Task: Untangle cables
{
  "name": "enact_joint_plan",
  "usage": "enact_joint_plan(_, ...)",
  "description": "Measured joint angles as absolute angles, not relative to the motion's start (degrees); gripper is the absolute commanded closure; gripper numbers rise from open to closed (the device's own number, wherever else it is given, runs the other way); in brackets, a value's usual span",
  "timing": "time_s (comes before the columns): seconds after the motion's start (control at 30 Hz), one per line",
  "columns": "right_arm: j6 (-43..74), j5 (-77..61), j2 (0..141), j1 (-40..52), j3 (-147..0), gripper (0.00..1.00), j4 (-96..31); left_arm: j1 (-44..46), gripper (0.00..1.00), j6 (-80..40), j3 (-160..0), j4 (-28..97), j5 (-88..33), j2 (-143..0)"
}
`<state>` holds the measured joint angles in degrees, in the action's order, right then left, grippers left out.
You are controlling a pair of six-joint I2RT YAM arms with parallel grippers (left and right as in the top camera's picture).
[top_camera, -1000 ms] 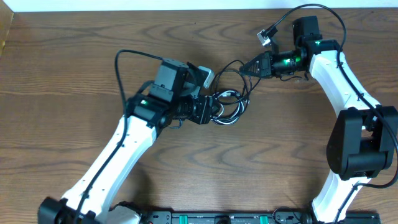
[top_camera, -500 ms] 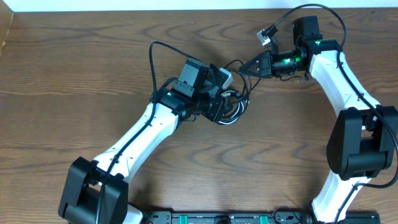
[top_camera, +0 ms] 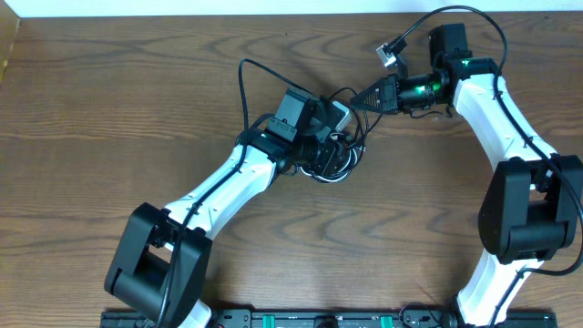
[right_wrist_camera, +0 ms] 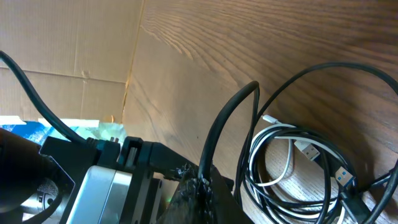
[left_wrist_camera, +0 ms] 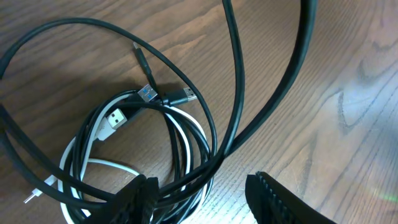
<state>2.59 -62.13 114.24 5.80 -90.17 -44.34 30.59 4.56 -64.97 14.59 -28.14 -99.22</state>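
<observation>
Cables (top_camera: 342,166) lie as one coiled bundle on the wooden table (top_camera: 91,109), about mid-table and a little toward the far edge. Overhead: left gripper (top_camera: 325,157) sits over the bundle's left side, its arm reaching in from the near left. Right gripper (top_camera: 357,101) comes in from the right, just far-right of the bundle, with a black cord (top_camera: 339,94) arching off its tip down into the coil. Left wrist view: the two fingers (left_wrist_camera: 142,198) stand spread at the bottom of frame, with the near edge of the coil passing between them and untouched by the pads as far as can be seen. Coil holds several black loops and one white cable (left_wrist_camera: 109,167). Three plugs lie together inside the loops: a white USB plug (left_wrist_camera: 112,119), a plug with a blue insert (left_wrist_camera: 147,94) and a black plug (left_wrist_camera: 184,96). Any print on the plugs is too small to read. A thicker black wire (left_wrist_camera: 300,62) crosses the right of frame. Right wrist view: right gripper (right_wrist_camera: 198,186) is pressed together, pinching the black cord (right_wrist_camera: 231,109), which rises from the tips, bends sharply and drops back to the bundle (right_wrist_camera: 292,168) on the right. White cable (right_wrist_camera: 281,133) shows among the black loops. Cardboard (right_wrist_camera: 62,43) stands beyond the table's far-left edge.
</observation>
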Motion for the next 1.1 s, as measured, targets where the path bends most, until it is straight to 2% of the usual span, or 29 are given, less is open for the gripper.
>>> enact_joint_plan(0.53,2.59,-62.11,114.24,5.80,-90.17,0.99,-44.34,30.76,0.48,4.56,-64.97,11.86,-28.12,-101.49)
enact_joint_plan(0.67,2.59,-62.11,114.24,5.80,-90.17,0.99,-44.34,30.87,0.60,4.58,-64.97,11.03,-28.12,-101.69)
enact_joint_plan(0.77,2.59,-62.11,114.24,5.80,-90.17,0.99,-44.27,30.87,0.75,4.78,-64.97,10.52,-28.14,-101.69)
enact_joint_plan(0.93,2.59,-62.11,114.24,5.80,-90.17,0.99,-44.12,30.87,0.92,4.69,-64.97,10.48,-28.14,-101.71)
enact_joint_plan(1.1,2.59,-61.71,114.24,5.78,-90.17,0.99,-44.14,30.87,0.93,4.93,-64.97,10.44,-28.14,-101.71)
